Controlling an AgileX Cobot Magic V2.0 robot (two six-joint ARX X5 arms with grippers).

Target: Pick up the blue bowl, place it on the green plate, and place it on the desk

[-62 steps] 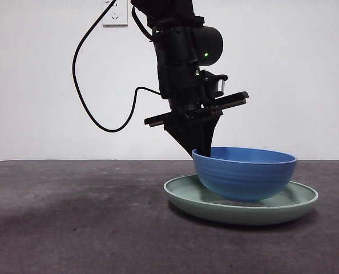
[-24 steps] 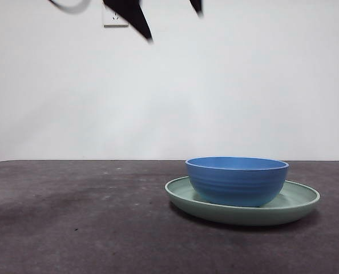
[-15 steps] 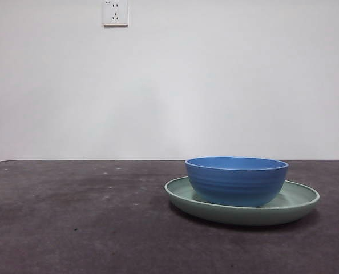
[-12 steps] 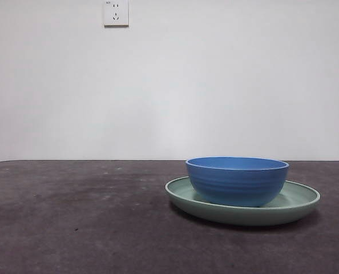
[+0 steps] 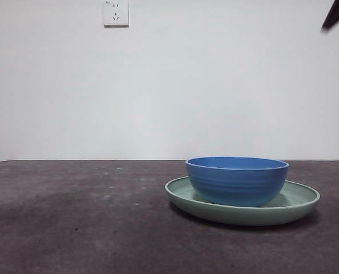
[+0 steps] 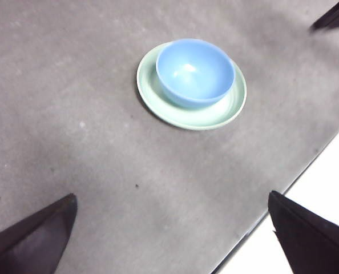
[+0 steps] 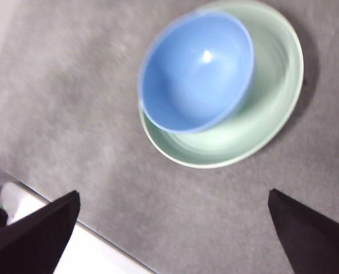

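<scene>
The blue bowl [image 5: 237,180] stands upright inside the green plate [image 5: 298,200], toward the plate's left side, and the plate lies on the desk [image 5: 72,217]. Nothing touches either of them. My left gripper [image 6: 171,197] is open, high above the desk and well back from the blue bowl [image 6: 195,71] and green plate [image 6: 229,111]. My right gripper [image 7: 173,193] is open too, hovering above the blue bowl [image 7: 195,71] and green plate [image 7: 272,85]; that picture is blurred. A black gripper tip [image 5: 335,14] shows at the front view's top right corner.
A white wall with a socket [image 5: 115,12] closes off the desk at the back. The desk's edge [image 6: 283,188] runs near the left gripper, and the desk's edge [image 7: 72,220] also shows under the right gripper. The other arm's tip [image 6: 332,17] pokes into the left wrist view.
The arm that gripped the bowl's rim let go and rose out of view up and left. The bowl settled level on the plate. A black tip has just appeared at the top right.
</scene>
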